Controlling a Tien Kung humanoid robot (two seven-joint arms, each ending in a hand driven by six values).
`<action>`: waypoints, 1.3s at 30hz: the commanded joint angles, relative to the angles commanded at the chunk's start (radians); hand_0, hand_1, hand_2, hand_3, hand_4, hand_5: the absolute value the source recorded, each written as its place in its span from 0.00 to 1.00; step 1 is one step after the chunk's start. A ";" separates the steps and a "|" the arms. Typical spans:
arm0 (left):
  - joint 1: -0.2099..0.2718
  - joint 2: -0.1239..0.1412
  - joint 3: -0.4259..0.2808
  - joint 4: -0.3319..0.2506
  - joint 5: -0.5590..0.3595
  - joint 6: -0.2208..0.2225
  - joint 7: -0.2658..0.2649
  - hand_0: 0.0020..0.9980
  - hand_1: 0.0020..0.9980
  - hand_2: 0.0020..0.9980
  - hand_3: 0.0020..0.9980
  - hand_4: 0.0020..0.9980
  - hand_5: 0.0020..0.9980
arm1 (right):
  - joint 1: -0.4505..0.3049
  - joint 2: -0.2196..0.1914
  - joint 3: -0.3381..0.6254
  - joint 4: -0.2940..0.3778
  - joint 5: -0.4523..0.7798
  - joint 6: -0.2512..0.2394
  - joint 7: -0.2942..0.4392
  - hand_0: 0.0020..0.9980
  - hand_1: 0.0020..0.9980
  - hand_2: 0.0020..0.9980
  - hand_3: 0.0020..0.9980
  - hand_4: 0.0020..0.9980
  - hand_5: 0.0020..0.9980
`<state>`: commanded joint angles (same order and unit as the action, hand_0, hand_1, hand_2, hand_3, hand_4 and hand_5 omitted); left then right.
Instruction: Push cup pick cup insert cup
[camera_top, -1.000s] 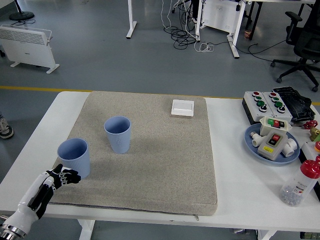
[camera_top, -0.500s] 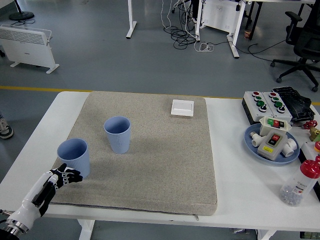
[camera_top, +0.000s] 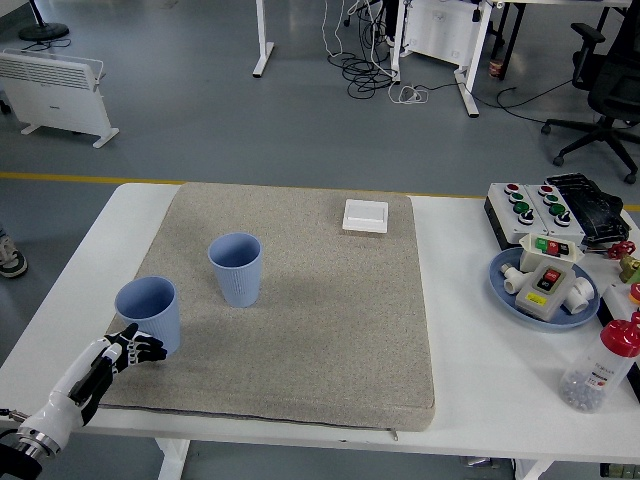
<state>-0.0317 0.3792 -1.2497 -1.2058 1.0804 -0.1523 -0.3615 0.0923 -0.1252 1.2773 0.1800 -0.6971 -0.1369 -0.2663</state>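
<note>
Cups (camera_top: 149, 312) (camera_top: 236, 268) apart on mat (camera_top: 330, 330) — robot hand (camera_top: 125, 352) beside nearer, switch (camera_top: 365, 215) beyond

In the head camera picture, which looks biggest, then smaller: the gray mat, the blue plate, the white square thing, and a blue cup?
1. Gray mat
2. Blue plate
3. Blue cup (the near cup looks alike)
4. White square switch, though it sits farther away

Bright, even indoor light from overhead — sharp focus throughout, no glare. Soft, faint shadows fall on the mat (camera_top: 330, 320) right of both cups — no visible blur or edge distortion.
</note>
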 joint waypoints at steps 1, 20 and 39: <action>-0.006 -0.001 0.004 0.005 0.002 0.001 -0.004 0.72 0.60 0.53 0.50 0.63 1.00 | 0.000 0.000 0.001 0.000 -0.001 0.000 0.000 0.72 0.65 0.65 0.57 0.12 0.46; -0.117 0.032 0.073 0.086 0.002 0.002 -0.012 0.74 0.60 0.53 0.50 0.62 1.00 | 0.006 0.003 -0.003 0.000 0.003 0.000 -0.001 0.72 0.65 0.65 0.57 0.12 0.46; -0.242 0.007 0.155 0.210 -0.026 0.010 -0.045 0.76 0.61 0.53 0.50 0.61 1.00 | 0.009 0.005 -0.013 0.000 0.003 0.000 -0.003 0.72 0.65 0.65 0.57 0.12 0.46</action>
<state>-0.2735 0.3866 -1.0945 -0.9960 1.0542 -0.1427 -0.4064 0.1014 -0.1203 1.2648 0.1800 -0.6937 -0.1373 -0.2693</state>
